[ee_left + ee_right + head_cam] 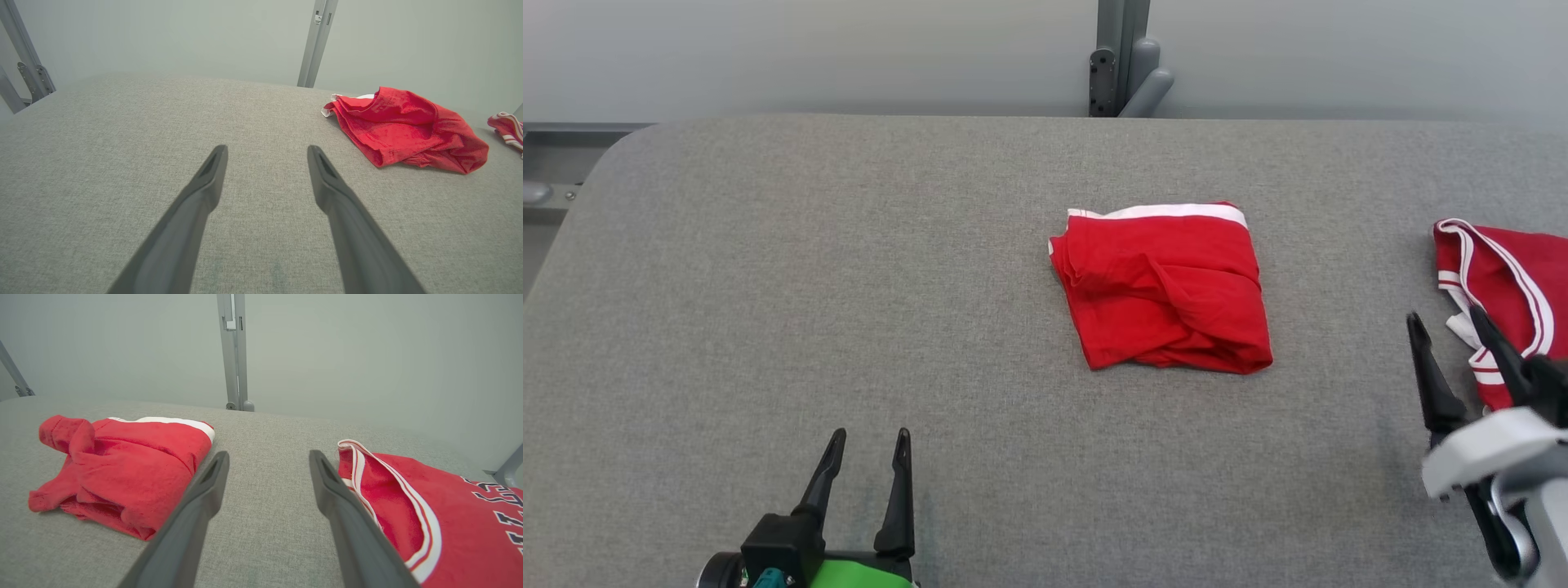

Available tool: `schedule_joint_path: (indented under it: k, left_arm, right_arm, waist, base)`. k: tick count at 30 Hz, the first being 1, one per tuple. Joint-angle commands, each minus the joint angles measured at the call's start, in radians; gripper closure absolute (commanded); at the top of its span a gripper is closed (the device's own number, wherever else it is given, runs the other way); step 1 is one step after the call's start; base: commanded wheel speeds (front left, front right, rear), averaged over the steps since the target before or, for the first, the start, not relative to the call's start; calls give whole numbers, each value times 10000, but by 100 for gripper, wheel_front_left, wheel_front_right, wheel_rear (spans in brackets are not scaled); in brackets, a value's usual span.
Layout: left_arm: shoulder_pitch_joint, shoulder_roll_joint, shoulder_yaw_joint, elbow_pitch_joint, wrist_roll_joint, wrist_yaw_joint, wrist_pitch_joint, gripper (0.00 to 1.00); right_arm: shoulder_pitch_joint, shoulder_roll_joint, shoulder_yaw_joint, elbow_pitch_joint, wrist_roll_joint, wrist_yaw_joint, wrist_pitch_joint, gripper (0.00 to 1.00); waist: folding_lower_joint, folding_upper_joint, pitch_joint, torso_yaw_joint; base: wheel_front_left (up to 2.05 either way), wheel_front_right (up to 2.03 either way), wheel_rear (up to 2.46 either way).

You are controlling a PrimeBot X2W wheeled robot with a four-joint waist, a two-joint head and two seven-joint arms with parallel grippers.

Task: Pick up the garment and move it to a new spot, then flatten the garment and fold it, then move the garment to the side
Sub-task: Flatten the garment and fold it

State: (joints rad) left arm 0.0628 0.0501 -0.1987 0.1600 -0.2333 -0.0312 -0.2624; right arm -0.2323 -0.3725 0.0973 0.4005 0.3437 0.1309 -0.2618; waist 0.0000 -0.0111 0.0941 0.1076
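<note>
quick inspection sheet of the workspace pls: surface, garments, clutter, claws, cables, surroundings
surface: grey fabric table top, smooth
job's things: folded red garment at mid table; red jersey with white trim at the right edge, partly in view
clutter: nothing seen
claws: left claw open, empty, over plain fabric at the near side; right claw open, empty, beside the jersey
cables: nothing seen
surroundings: pale wall and a grey metal post behind the table

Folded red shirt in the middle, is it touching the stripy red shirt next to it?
Apart. The head view shows a wide strip of bare grey table between the folded red shirt and the stripy red shirt.
</note>
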Motion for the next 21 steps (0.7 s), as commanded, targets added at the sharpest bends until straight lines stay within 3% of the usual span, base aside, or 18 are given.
schedule_joint_path:
  k: [1, 6, 11, 17, 21]
  left_arm:
    - [178, 14, 45, -19, 87, -30, -26, 0]
    - [367, 15, 149, 43, 58, -56, -27, 0]
    - [557, 15, 241, -44, 40, -100, -27, 0]
    - [647, 15, 313, -132, 19, -97, -27, 0]
    - [552, 15, 326, -221, -23, -30, -26, 0]
  right_arm:
    - [893, 266, -770, -506, -399, -7, -33, 0]
    - [2633, 1326, -2450, -1601, -1253, -7, -36, 0]
    - [3615, 2210, -3350, -2211, -1860, -7, -37, 0]
    - [3884, 2550, -3420, -2314, -2027, -7, -38, 0]
    - [3266, 2589, -3178, -2285, -1849, -6, -39, 0]
  waist:
    - [0, 111, -117, -31]
    - [0, 111, -447, -55]
    - [0, 111, -635, -90]
    - [0, 111, -646, -110]
    - [0, 111, -476, -116]
  base:
    - [0, 0, 0]
    - [0, 0, 0]
    - [0, 0, 0]
    - [0, 0, 0]
    - [0, 0, 0]
